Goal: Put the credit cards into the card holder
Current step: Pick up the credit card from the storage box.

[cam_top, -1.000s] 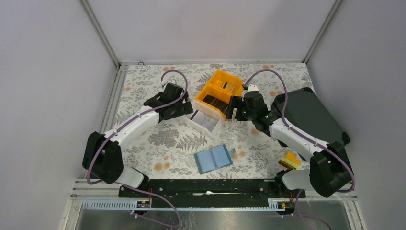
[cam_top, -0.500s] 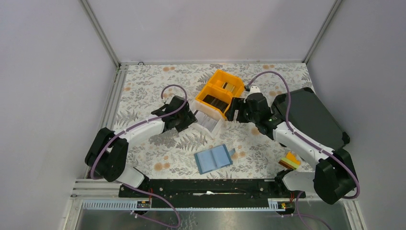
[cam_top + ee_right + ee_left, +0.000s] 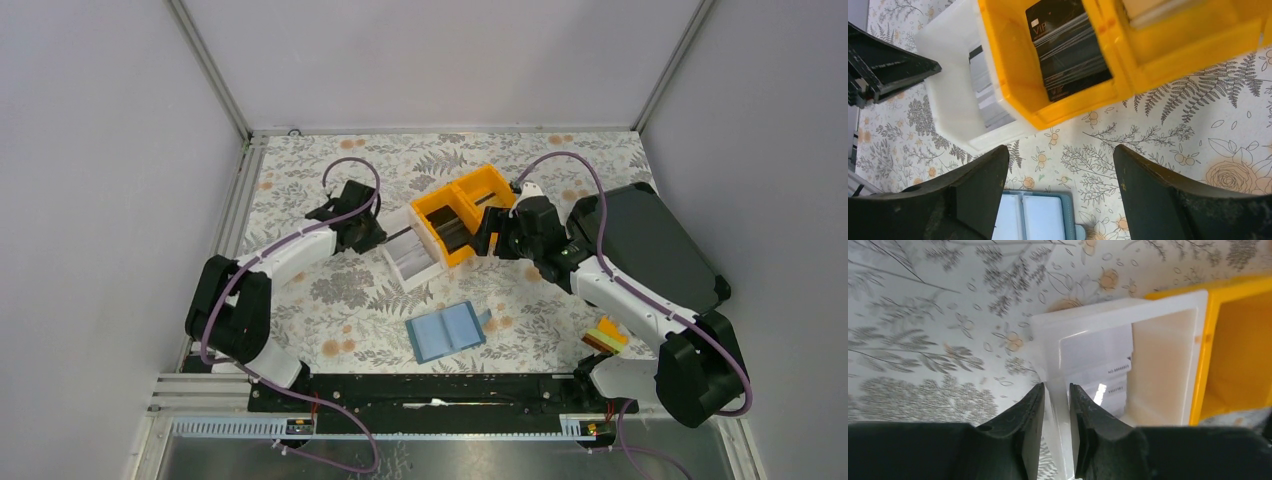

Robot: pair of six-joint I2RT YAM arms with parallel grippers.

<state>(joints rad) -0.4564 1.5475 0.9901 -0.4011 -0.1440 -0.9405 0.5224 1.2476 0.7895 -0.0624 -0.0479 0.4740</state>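
Note:
Dark credit cards (image 3: 1068, 50) stand stacked in one compartment of an orange bin (image 3: 1013, 75), also seen from above (image 3: 455, 228). Pale cards (image 3: 1098, 352) lie in a white bin (image 3: 1118, 307) that touches the orange one. My left gripper (image 3: 1057, 390) is shut on the white bin's near wall, one finger (image 3: 1028, 410) outside, the other inside. The teal-blue card holder (image 3: 447, 331) lies open on the table, nearer the arm bases. My right gripper (image 3: 1060, 155) hangs open and holds nothing, well above the table between the orange bin and the card holder (image 3: 1033, 217).
A large black case (image 3: 650, 245) fills the right side of the table. A small orange and yellow object (image 3: 606, 335) sits by the right arm's base. The second orange compartment (image 3: 490, 190) holds a few more cards. Walls enclose the floral table.
My left gripper has closed on the white bin's wall and drawn back to the left. The white and orange bins have turned. The right gripper has barely moved.

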